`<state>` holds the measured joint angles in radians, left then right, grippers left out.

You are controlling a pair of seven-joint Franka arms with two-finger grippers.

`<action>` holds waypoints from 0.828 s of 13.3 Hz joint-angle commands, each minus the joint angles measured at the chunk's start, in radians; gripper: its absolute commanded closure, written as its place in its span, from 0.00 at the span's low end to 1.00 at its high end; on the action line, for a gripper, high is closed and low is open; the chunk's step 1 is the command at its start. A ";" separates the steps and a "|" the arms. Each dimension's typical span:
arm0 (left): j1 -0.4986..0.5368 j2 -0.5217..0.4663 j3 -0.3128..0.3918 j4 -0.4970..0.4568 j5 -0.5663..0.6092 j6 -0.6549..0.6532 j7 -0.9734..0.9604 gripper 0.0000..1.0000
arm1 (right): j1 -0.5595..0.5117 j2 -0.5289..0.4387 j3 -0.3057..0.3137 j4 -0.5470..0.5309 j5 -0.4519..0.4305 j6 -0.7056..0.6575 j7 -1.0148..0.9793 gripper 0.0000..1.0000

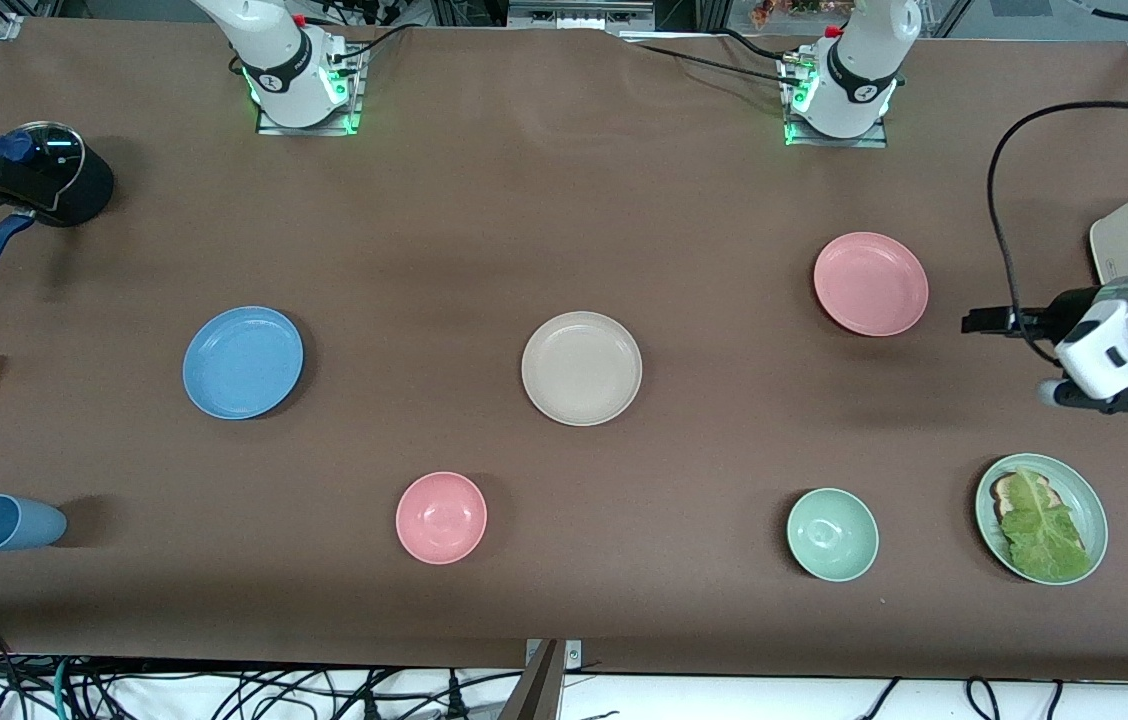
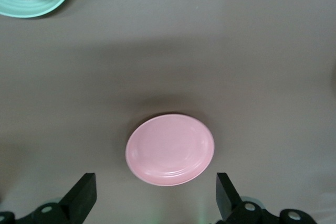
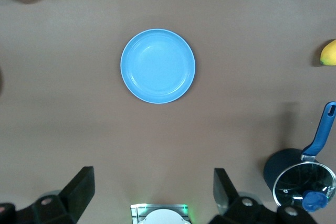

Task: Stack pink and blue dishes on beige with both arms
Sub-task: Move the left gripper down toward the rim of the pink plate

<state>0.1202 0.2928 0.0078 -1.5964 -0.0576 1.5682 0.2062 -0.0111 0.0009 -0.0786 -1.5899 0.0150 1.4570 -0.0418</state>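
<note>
You have a wide brown counter (image 1: 564, 200) with the three task plates laid in a loose row across its middle, which suits a two-arm stack. The beige plate (image 1: 581, 367) sits in the centre between the two bases, reachable by both, so it makes sense as the landing spot. The blue plate (image 1: 243, 361) lies flat toward the right arm's end, and the pink plate (image 1: 870, 283) lies flat toward the left arm's end, a little farther from the front camera than the beige one. Each coloured plate is on its own arm's side, so neither arm needs to cross the other. All three are well apart and nothing is stacked yet.

The left tool (image 2: 156, 195) hangs high by the counter's edge at the left arm's end, fingers spread wide and empty, with the pink plate framed between them in its wrist view. The right tool (image 3: 152, 192) hovers up near its own base, over the pot (image 1: 49, 172) at that end, likewise spread and empty, looking down at the blue plate.

Your next move, I judge, is to lower each tool to its plate's rim, since the plates are flat and low.
</note>
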 commanded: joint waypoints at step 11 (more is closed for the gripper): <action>-0.246 -0.189 0.396 -0.444 -0.145 0.269 0.237 0.00 | -0.004 -0.012 -0.001 -0.007 0.016 -0.007 -0.003 0.00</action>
<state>-0.1167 0.1327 0.3862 -1.9860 -0.1705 1.7987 0.4022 -0.0111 0.0009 -0.0788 -1.5900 0.0153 1.4567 -0.0418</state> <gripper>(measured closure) 0.000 0.000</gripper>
